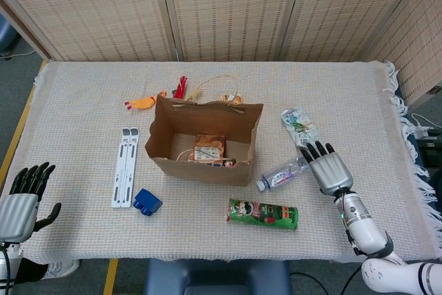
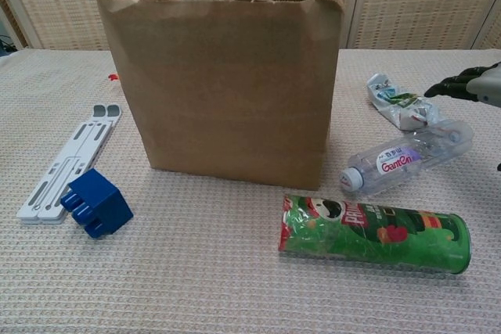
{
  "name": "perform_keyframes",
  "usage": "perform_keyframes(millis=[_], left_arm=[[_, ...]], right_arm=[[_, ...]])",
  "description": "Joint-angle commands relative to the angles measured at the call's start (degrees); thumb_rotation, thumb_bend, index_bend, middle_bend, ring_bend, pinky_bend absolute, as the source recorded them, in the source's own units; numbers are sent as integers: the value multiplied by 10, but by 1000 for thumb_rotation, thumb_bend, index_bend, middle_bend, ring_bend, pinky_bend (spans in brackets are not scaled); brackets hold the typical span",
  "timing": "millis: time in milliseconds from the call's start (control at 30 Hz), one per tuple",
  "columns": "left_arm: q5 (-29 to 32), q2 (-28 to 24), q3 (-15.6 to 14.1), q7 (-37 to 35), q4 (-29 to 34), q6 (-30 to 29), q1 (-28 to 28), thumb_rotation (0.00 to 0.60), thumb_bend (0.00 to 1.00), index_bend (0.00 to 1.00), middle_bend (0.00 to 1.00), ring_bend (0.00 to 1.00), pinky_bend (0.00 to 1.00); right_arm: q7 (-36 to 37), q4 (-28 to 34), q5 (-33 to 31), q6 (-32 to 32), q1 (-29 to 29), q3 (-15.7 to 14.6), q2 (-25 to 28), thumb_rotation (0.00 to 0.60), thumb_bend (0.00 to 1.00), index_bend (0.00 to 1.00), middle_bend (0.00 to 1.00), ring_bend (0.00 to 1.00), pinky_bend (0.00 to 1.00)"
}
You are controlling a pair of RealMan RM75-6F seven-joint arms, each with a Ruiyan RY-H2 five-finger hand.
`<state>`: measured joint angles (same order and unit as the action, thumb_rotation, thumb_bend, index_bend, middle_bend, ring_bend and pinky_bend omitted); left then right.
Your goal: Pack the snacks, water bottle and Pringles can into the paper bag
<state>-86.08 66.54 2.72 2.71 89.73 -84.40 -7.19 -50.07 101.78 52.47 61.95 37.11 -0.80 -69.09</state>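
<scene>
Water bottle (image 1: 286,171) lies just beside the open-fingered right robot hand (image 1: 330,169).

A brown paper bag (image 2: 223,76) stands upright with its top open on a woven table cover (image 2: 196,271). Right of it, a clear water bottle (image 2: 407,157) lies on its side, cap toward the bag. In front of the bottle lies a green Pringles can (image 2: 374,233). Behind the bottle sits a crumpled snack packet (image 2: 399,103). The right hand (image 2: 470,85) enters at the right edge, dark fingers extended above the packet. Left of the bag lie a white folding stand (image 2: 66,162) and a blue block (image 2: 96,202).
</scene>
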Motion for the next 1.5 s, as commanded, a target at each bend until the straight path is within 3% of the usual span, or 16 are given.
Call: perform_keyframes(millis=[33,167,367,433,500,600,700,900,1000,1167,1300,1500], left_arm=[[-1,0,0,-1,0,0,0,600,367,0,0,0,0],[-1,-1,-1,-4,-1,2,-1,600,368,0,0,0,0],[-2,-2,-1,-8,-2,3,-1,600,368,0,0,0,0],[-3,-3,-1,-9,-2,3,-1,600,368,0,0,0,0],[-3,-3,-2,-11,-3,3,-2,600,368,0,0,0,0],[-3,-3,-2,-12,-3,3,-2,600,367,0,0,0,0],[-3,-3,-2,-12,-3,3,-2,600,367,0,0,0,0],[-3,-3,-2,-8,-1,3,-2,600,367,0,0,0,0],[-2,-3,-1,-6,0,2,-1,600,367,0,0,0,0],[-1,-1,-1,0,1,0,0,600,368,0,0,0,0],[0,-1,0,3,2,-1,0,600,368,0,0,0,0],[1,0,0,5,4,-1,0,600,367,0,0,0,0]], right_arm=[[-11,-22,-26,-15,14,8,-33,600,3,0,38,39,147],[-44,-77,-55,-27,40,15,-114,600,4,16,68,78,165],[-82,-111,-87,-20,56,11,-171,600,12,93,116,105,189],[-84,-118,-89,-16,58,12,-184,600,60,135,145,131,202],[-79,-128,-73,-1,56,12,-198,600,146,268,244,238,273],[-59,-135,-28,18,49,6,-201,600,245,550,466,503,508],[-33,-116,6,34,38,4,-180,600,270,664,566,628,630],[5,-18,75,92,13,8,-83,600,272,671,573,631,638],[27,35,100,127,0,24,-26,600,272,671,573,631,638],[72,100,129,187,-19,74,48,600,272,670,573,631,638],[101,130,131,228,-22,129,68,600,271,674,575,631,638],[22,132,133,228,25,189,79,600,272,679,578,631,637]])
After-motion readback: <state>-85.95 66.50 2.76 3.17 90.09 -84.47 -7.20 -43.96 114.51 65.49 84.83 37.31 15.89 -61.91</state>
